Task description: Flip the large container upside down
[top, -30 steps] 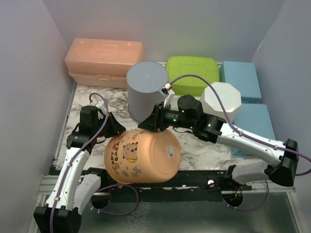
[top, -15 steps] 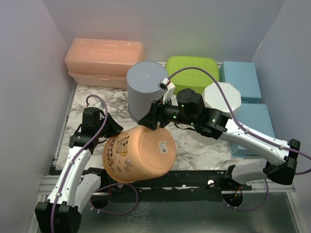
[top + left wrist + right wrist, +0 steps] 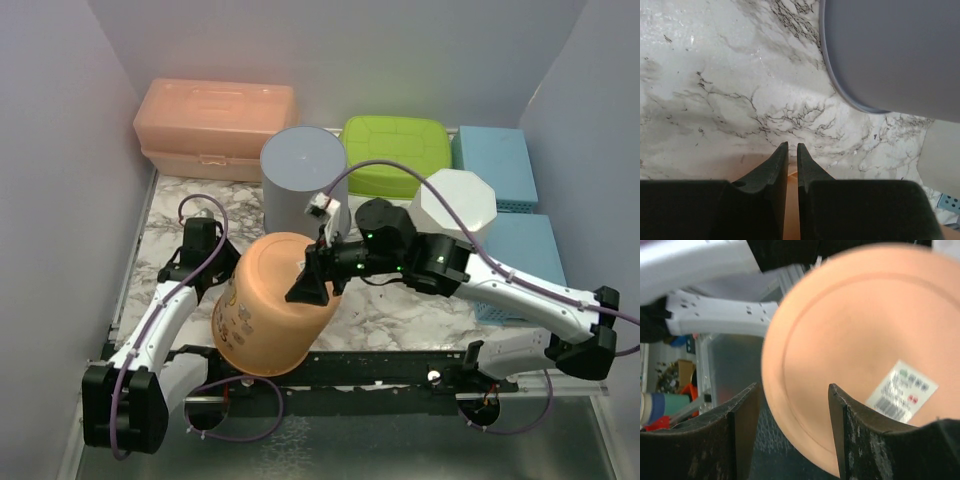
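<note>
The large orange tub (image 3: 268, 305) leans base-up near the table's (image 3: 405, 310) front edge. The left gripper (image 3: 790, 146) pinches its rim, seemingly as a pivot. The right gripper (image 3: 792, 387), jaws spread, hangs over the base, probably to push.

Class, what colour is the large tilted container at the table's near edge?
Peach-orange container, cartoon prints on its side; top external view shows it best.
</note>
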`<state>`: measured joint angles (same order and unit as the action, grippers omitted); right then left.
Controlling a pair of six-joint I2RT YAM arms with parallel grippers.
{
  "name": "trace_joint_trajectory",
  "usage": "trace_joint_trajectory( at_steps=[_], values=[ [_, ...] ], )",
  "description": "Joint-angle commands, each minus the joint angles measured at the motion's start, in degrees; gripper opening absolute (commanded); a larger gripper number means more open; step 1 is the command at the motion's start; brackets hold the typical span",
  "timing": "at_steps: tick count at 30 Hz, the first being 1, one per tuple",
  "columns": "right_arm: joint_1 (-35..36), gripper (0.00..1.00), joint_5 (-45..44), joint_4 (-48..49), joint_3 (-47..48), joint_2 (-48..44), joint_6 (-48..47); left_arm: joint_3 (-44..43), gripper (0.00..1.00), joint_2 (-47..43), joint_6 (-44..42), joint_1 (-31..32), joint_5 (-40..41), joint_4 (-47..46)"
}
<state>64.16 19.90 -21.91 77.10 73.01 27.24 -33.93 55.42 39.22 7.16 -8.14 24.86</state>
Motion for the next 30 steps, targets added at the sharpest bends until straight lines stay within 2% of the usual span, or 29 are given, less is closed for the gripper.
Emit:
trace_joint_trajectory(
  at_steps=[1, 7, 10, 15, 18, 20, 22, 26, 30],
  values=[
    [3.8, 0.59, -4.2, -8.6, 1.2, 7.3, -2.5, -0.7, 0.14, 3.6, 1.5, 0.0, 3.4, -6.9],
    [4.8, 0.59, -13.4, -10.9, 2.9, 12.3, -3.5, -1.5, 0.14, 6.4, 2.7, 0.0, 5.0, -10.8],
    [5.0, 0.60, -19.1, -14.4, 4.3, 13.9, -3.8, -3.1, 0.19, 8.0, 2.6, 0.0, 4.3, -11.4],
    [6.6, 0.63, -15.8, -11.1, 3.3, 9.2, -7.5, -6.3, 0.30, 7.7, 1.8, -0.1, 2.2, -10.5],
    [10.8, 0.74, -18.9, -8.4, 2.9, 7.5, -13.0, -8.1, 0.38, 6.7, 1.1, -0.1, 2.0, -8.4],
    [13.5, 0.86, -26.0, -9.8, 4.1, 8.7, -17.3, -9.9, 0.42, 6.0, 0.2, -0.3, 1.8, -6.7],
    [15.9, 0.94, -33.1, -12.6, 6.9, 11.3, -21.2, -12.2, 0.45, 5.3, -1.2, -0.4, 1.9, -4.3],
    [21.0, 0.99, -43.0, -10.7, 9.0, 15.0, -29.6, -16.9, 0.55, 3.9, -4.0, -1.2, 4.7, 1.9],
    [23.0, 1.00, -45.6, -4.4, 8.2, 16.6, -33.5, -19.3, 0.58, 1.4, -6.0, -4.2, 5.3, 5.7]
  ],
)
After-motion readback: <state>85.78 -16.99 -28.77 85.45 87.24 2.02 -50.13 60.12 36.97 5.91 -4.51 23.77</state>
